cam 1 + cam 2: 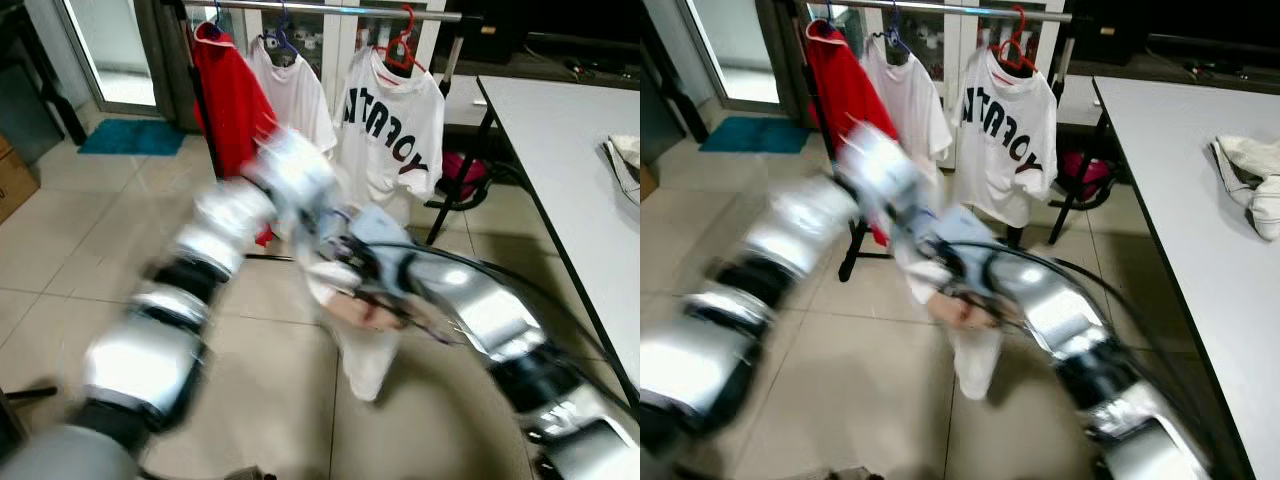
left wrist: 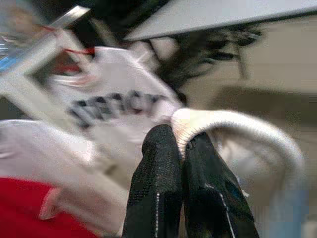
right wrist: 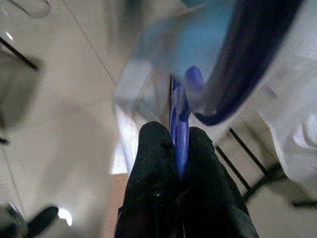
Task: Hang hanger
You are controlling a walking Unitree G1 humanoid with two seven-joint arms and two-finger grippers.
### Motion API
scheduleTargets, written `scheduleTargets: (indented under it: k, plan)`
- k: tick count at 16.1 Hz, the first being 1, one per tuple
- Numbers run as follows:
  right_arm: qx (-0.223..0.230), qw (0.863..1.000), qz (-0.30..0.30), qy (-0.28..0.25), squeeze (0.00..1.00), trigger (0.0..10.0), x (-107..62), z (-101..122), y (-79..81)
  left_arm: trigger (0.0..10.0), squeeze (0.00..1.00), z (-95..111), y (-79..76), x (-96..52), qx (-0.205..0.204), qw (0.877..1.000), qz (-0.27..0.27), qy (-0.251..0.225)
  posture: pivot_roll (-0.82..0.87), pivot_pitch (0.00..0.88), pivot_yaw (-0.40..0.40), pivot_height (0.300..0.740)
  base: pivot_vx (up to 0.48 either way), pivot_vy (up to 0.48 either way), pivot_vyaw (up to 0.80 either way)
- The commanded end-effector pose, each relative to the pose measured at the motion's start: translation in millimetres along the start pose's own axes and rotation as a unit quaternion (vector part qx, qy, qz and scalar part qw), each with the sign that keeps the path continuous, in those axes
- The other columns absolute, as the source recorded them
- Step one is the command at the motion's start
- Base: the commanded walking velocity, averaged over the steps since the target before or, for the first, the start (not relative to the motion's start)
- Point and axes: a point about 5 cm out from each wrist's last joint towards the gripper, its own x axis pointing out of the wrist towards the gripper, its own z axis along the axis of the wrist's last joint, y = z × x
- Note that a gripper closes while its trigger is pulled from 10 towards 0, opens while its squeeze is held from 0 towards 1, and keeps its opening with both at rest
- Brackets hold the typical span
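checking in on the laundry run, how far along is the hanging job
Already done: three shirts hang on the rail, red, plain white and printed white. In hand: the left gripper pinches the collar of a white shirt, and the right gripper is shut on a blue hanger, both held in front of the rack. Left: hooking that hanger onto the rail. More white laundry lies on the table.

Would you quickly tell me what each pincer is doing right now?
Left pincer: closed on the white garment's ribbed collar.
Right pincer: closed on the blue hanger.
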Motion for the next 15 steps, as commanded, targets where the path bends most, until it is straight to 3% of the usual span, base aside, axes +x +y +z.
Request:
scheduleTargets:
  k: [1,2,3,5,6,8,9,10,12,15]
  plan:
    - [-0.007,1.000,-0.009,-0.011,0.00,0.0,-2.5,6,-4.8,0.0,0.00,-3,2.0,-1.9,0.025,1.000,-0.002,0.016,-0.17,0.000,0.000,0.740,0.000,0.000,0.00]
    - [-0.011,1.000,0.002,-0.007,0.00,0.0,0.7,6,2.1,0.0,0.00,-8,-9.1,0.3,0.048,0.998,-0.017,0.031,-0.18,0.000,0.004,0.740,0.000,0.000,0.00]
    - [-0.047,0.999,-0.006,0.016,0.00,0.0,1.5,1,3.3,0.0,0.00,-10,-12.5,0.2,0.053,0.998,-0.020,0.037,-0.18,0.000,0.007,0.740,0.000,0.000,0.00]
    - [-0.092,0.993,-0.043,0.055,0.00,0.0,-2.2,-9,-7.0,0.0,0.00,-16,-9.1,-4.7,0.080,0.995,-0.019,0.055,-0.19,0.000,0.014,0.740,0.000,0.000,0.00]
    - [-0.082,0.994,-0.049,0.055,0.00,0.0,-3.6,-9,-10.4,0.0,0.00,-17,-8.2,-5.6,0.077,0.995,-0.018,0.055,-0.20,0.000,0.015,0.740,0.000,0.000,0.00]
    - [-0.009,0.998,-0.040,0.041,0.00,0.0,-7.2,-11,-14.3,0.0,0.00,-19,-5.7,-7.8,0.081,0.995,-0.011,0.060,-0.20,0.000,0.014,0.740,0.000,0.000,0.00]
    - [-0.022,0.996,-0.064,0.063,0.00,0.0,-16.5,-23,-26.2,0.0,0.00,-24,2.7,-13.9,0.073,0.995,0.016,0.069,-0.20,0.000,0.012,0.740,0.000,0.000,0.00]
    - [0.010,0.996,-0.064,0.054,0.00,0.0,-25.1,-29,-31.2,0.0,0.00,-30,13.2,-23.1,0.069,0.993,0.039,0.082,-0.19,0.000,0.006,0.740,0.000,0.000,0.00]
    - [0.020,0.995,-0.083,0.046,0.00,0.0,-37.2,-38,-40.7,0.0,0.00,-41,31.0,-40.1,0.069,0.990,0.070,0.104,-0.19,0.000,0.006,0.740,0.000,0.000,0.00]
    - [0.054,0.994,-0.091,0.009,0.00,0.0,-49.7,-39,-46.5,0.0,0.00,-51,47.2,-58.7,0.077,0.984,0.091,0.130,-0.19,0.000,0.005,0.740,0.000,0.000,0.00]
